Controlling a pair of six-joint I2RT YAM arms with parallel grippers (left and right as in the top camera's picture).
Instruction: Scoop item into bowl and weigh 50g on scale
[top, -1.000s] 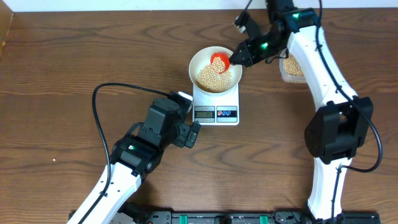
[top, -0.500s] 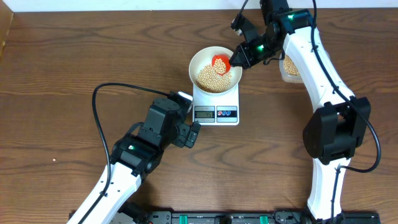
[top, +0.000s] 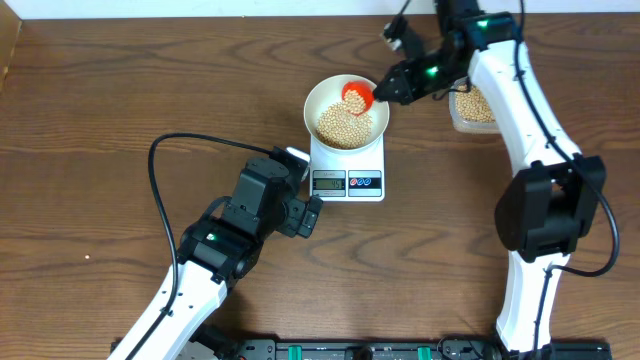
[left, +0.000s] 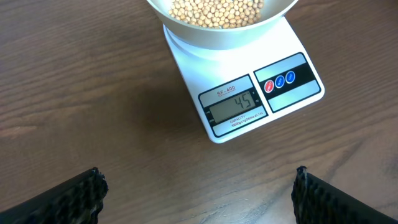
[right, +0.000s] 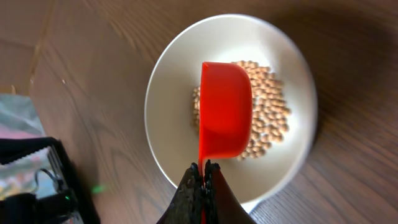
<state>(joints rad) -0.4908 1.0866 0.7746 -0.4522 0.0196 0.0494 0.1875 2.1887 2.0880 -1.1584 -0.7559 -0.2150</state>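
The white bowl (top: 322, 97) stands on the white scale (top: 362, 162) and holds a heap of pale-tan beans (top: 340, 124). In the left wrist view the scale (left: 186, 59) shows its display (left: 236, 106) reading 45, with the bowl (left: 186, 28) at the top. My right gripper (top: 385, 88) is shut on the handle of a red scoop (top: 355, 94), which hangs over the bowl's far right side. The right wrist view shows the scoop (right: 225, 109) above the beans (right: 270, 112), gripper (right: 204, 167) clamped on its handle. My left gripper (left: 198, 186) is open, over bare wood in front of the scale.
A clear plastic tub (top: 472, 108) with more beans sits to the right of the bowl, partly under the right arm. A black cable (top: 165, 190) loops left of the left arm. A foil bag (right: 18, 124) lies at the left of the right wrist view.
The red scoop has shifted slightly up and right over the bowl's rim as the right wrist swung. The left arm has stayed still.
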